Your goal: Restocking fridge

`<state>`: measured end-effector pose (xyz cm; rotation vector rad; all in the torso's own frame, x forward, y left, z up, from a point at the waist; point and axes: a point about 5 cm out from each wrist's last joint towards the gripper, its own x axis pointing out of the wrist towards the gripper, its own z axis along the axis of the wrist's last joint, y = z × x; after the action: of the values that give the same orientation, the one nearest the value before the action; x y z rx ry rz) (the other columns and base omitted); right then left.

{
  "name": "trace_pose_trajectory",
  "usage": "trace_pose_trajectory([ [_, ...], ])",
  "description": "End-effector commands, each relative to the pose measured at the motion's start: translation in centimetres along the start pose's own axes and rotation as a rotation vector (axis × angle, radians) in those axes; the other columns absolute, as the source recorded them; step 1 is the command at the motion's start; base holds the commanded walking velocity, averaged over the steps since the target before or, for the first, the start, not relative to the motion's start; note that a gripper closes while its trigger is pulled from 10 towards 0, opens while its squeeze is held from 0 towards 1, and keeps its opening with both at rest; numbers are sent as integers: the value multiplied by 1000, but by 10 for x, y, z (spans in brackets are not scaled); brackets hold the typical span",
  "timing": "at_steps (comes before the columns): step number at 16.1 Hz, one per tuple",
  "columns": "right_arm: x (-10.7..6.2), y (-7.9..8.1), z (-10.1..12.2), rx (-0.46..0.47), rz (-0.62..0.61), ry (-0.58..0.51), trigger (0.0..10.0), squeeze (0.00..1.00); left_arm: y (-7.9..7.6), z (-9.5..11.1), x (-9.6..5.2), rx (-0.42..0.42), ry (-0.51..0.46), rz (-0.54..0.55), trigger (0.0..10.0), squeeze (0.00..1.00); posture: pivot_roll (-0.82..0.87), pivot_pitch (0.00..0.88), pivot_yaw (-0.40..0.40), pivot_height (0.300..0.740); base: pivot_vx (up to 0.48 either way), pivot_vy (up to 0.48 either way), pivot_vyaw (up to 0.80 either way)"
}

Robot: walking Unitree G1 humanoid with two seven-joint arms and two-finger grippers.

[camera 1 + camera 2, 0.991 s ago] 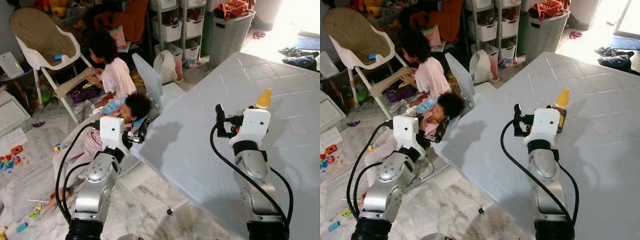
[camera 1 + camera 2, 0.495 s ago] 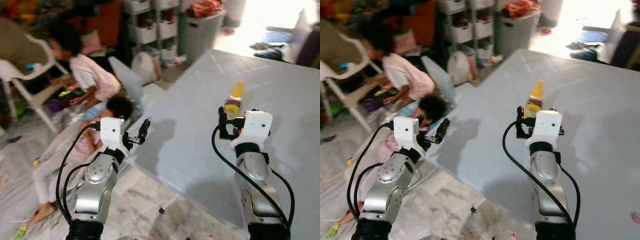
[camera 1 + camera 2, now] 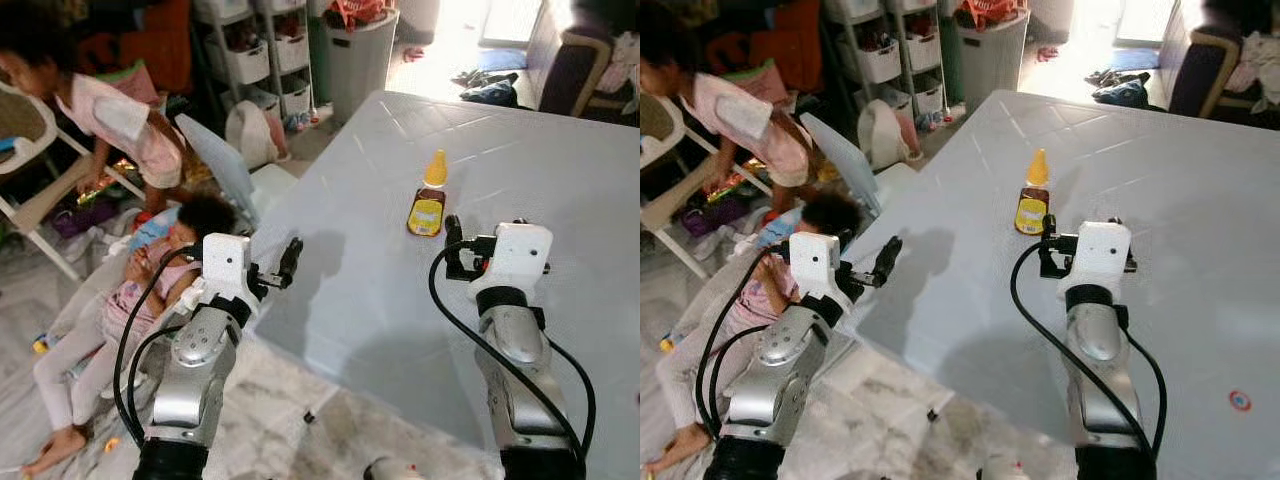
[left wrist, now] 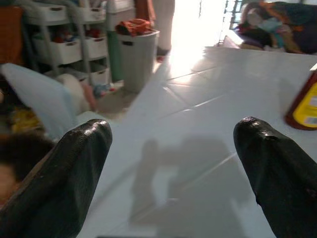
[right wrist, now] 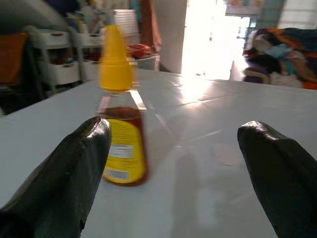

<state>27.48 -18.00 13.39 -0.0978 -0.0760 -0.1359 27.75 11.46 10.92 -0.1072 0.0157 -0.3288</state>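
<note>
One broad white table [image 3: 560,150] takes up most of the scene, its tiled-pattern top bare but for a single bottle [image 3: 429,196] standing upright toward the middle and a small round red-and-blue disc near the right edge of the picture. Past the table's far corner stand a grey bin [image 3: 357,50] with orange cloth heaped on top and a rack of white drawers [image 3: 255,55]; a dark armchair [image 3: 585,65] piled with clothes sits off to the right. Beside the table's left edge a child [image 3: 95,110] leans over a white chair [image 3: 30,170], and a second child [image 3: 150,290] lies on the marble floor close to the left arm. The bottle has a yellow cap, dark contents and a yellow label. The right gripper [image 3: 452,262] hovers over the table just short of the bottle, fingers spread wide apart, nothing between them; the bottle stands ahead, near one finger [image 5: 64,173] in the wrist view. The left gripper [image 3: 290,262] hangs at the table's left edge, fingers likewise parted and holding nothing.
</note>
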Motion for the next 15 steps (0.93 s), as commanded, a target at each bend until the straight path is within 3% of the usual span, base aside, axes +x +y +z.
trace_pose_trajectory([
  [1, 4, 9, 3, 2, 41, -15, 10000, 0, 4, 2, -2, 18, 5, 13, 10000, 0, -78, 0, 85, 740, 0, 0, 0],
  [15, 24, 2, 3, -49, 27, -39, 10000, 0, 15, 2, -15, 57, 55, 15, 10000, 0, -38, 39, 119, 740, 0, 0, 0],
])
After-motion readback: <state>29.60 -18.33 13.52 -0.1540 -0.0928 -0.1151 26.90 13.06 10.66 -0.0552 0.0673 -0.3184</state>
